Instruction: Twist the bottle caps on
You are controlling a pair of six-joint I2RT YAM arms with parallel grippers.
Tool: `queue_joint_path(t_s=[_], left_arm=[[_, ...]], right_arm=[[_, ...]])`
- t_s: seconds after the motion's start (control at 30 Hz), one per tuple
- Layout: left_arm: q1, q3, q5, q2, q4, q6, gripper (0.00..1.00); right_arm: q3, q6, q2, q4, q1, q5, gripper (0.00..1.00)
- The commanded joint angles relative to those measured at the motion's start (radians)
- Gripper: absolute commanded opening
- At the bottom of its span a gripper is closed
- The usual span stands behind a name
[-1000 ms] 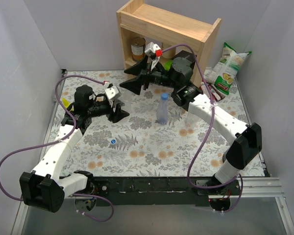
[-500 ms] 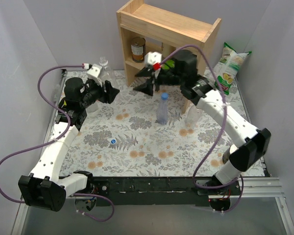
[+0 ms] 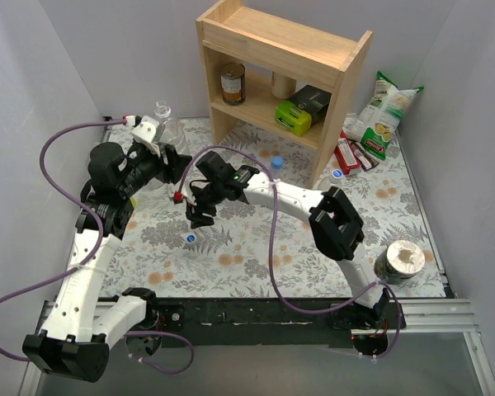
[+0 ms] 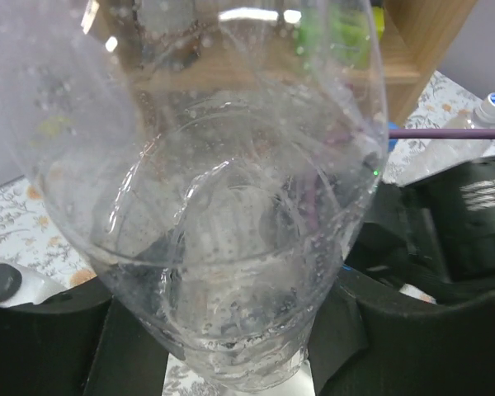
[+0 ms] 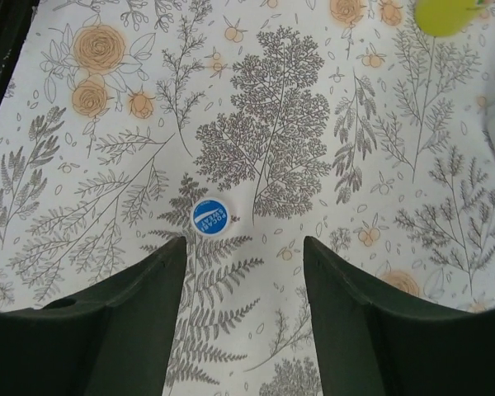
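Observation:
My left gripper is shut on a clear bottle, which it holds upright at the back left; its neck is open with no cap. That bottle fills the left wrist view, and the dark jaws press its base from both sides. My right gripper hangs open over the middle-left of the table. A loose blue bottle cap lies flat just in front of it. In the right wrist view this cap sits by the tip of the left finger, in line with the gap. A second bottle with a blue cap stands behind the right arm.
A wooden shelf at the back holds a can and a green box. A snack bag and red packets lie at the back right, with another clear bottle with a blue cap near the shelf foot. A round grey object sits front right.
My right arm has swung from in front of the shelf down and left to above the loose cap, its jaws narrower. My left arm has lifted the clear bottle back and left.

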Motion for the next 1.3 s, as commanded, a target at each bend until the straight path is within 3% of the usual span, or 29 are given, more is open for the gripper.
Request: queue_joint_path(t_s=[0.0,0.2,0.6,0.87,1.27], left_arm=[[0.021,-0.052,0.083,-0.079,-0.05,-0.01,0.0],[0.044,-0.083,0.106,-0.102,-0.031,-0.033,0.0],[0.056,-0.131,0.12,-0.116,-0.003,-0.062,0.0],[0.077,-0.149,-0.119,-0.144,0.0,-0.043,0.0],[0.096,-0.148,-0.146,-0.151,-0.012,-0.053,0.0]], right_arm=[[0.105,-0.033,0.078,0.002,0.009,-0.074,0.67],[0.102,-0.027,0.146,0.01,0.046,-0.019,0.72],[0.058,-0.088,0.203,0.0,0.077,0.021,0.63],[0.042,-0.074,0.22,0.029,0.078,0.018,0.61],[0.035,-0.057,0.249,0.036,0.08,0.066,0.5]])
